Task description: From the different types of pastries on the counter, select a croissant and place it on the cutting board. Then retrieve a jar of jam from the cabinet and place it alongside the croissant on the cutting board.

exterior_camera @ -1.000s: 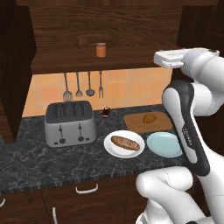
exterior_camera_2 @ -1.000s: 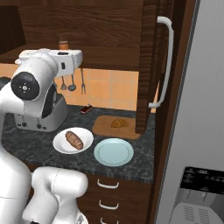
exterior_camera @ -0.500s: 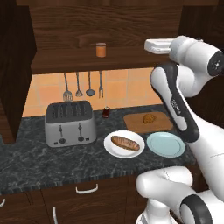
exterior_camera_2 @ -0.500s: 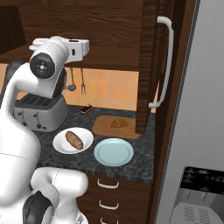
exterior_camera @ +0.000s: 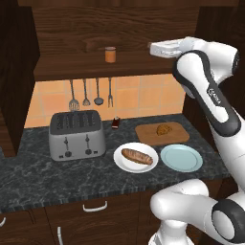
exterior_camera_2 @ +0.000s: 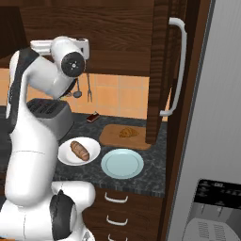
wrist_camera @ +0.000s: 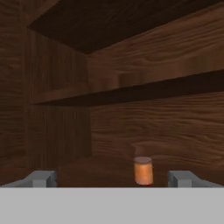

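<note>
We are looking at a dark brown wood cabinet (exterior_camera: 124, 33) whose grain is running in broad streaks across its back wall and thick shelf board. On that shelf, in the upper middle of the left base view, the jar of jam (exterior_camera: 110, 54) is standing upright: a small cylinder with orange contents and a pale lid. In the hand view the same jar (wrist_camera: 142, 170) is sitting low and right of centre, between the two grey fingertips (wrist_camera: 42, 178), well ahead of them and untouched. The gripper (wrist_camera: 111, 180) is spread wide and holding nothing; in the left base view it (exterior_camera: 160, 49) is reaching flat toward the shelf at the upper right, apart from the jar.

Below, the counter (exterior_camera: 28, 179) is showing dark, marbled stone. The cutting board (exterior_camera: 146, 134), a flat light-brown wooden rectangle with rounded corners, is lying at the right centre, and the lumpy golden croissant (exterior_camera: 164, 129) is resting on it. In front of the board, a round white plate (exterior_camera: 122, 162) is carrying the long brown loaf (exterior_camera: 137, 156), and a light-blue plate (exterior_camera: 182, 158) is lying just beside it. A boxy silver toaster (exterior_camera: 76, 134) is standing at the left, a tiny dark slice of cake behind the plates, and metal utensils (exterior_camera: 86, 93) are hanging against the orange tiles.
</note>
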You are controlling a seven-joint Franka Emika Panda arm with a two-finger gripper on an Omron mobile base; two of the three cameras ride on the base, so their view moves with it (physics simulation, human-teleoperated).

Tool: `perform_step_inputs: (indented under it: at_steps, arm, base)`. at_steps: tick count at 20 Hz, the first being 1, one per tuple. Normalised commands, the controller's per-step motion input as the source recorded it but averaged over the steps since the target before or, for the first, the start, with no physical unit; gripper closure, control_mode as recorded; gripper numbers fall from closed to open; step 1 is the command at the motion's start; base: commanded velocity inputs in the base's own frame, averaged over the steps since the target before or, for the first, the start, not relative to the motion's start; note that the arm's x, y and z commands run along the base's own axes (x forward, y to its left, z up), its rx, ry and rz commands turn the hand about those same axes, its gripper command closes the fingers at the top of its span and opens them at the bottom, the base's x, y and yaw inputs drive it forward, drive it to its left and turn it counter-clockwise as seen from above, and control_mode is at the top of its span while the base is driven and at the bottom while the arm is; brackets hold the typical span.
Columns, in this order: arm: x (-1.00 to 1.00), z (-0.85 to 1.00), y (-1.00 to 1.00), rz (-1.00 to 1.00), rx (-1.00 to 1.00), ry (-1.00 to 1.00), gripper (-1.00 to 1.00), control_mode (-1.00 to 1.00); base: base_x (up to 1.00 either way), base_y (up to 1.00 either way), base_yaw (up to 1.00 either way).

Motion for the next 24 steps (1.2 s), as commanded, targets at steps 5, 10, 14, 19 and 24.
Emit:
perform_step_inputs:
  at_steps: [5, 10, 14, 19, 24]
  arm:
    - [0.07, -0.02, 0.06, 0.27, 0.0, 0.0, -1.0, -1.0]
    - [0.24, -0.16, 0.0, 0.22, -0.03, -0.09, -1.0, -1.0]
    - [0.0, 0.03, 0.13, 0.11, -0.04, -0.01, -1.0, -1.0]
    - [0.37, 0.4, 0.35, 0.09, -0.25, 0.27, -1.0, -1.0]
    - [0.09, 0.04, 0.04, 0.01, -0.03, 0.07, -1.0, -1.0]
  base:
    - [0.0, 0.0, 0.0]
    - [0.0, 0.0, 0.0]
    - [0.0, 0.0, 0.0]
    - [0.0, 0.0, 0.0]
    - [0.0, 0.0, 0.0]
